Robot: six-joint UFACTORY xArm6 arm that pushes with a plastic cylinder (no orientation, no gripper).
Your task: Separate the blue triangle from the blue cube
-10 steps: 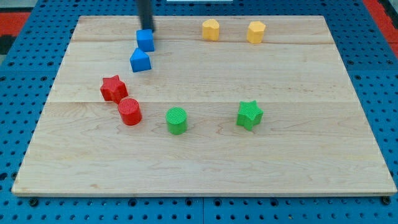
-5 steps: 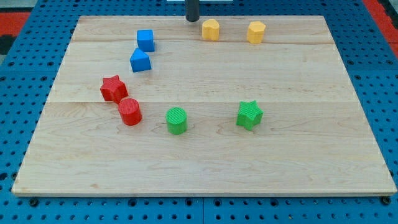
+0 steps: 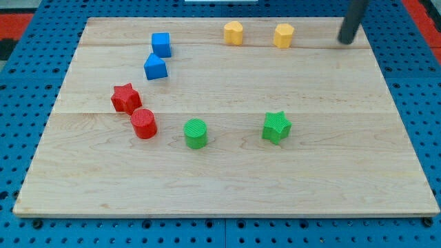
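The blue cube (image 3: 161, 45) sits near the board's top left. The blue triangle (image 3: 156, 67) lies just below it and slightly to the left, a small gap apart. My tip (image 3: 345, 40) is at the view's top right, right of the two yellow blocks and far from both blue blocks. It touches nothing.
Two yellow blocks (image 3: 233, 32) (image 3: 283, 35) sit along the top. A red star (image 3: 126, 98) and a red cylinder (image 3: 144, 123) lie at the left. A green cylinder (image 3: 196, 133) and a green star (image 3: 276, 127) lie mid-board. The wooden board (image 3: 227, 186) rests on blue pegboard.
My tip has swept right along the board's top, from just above the blue cube, past the yellow blocks, to the top right. No block has moved.
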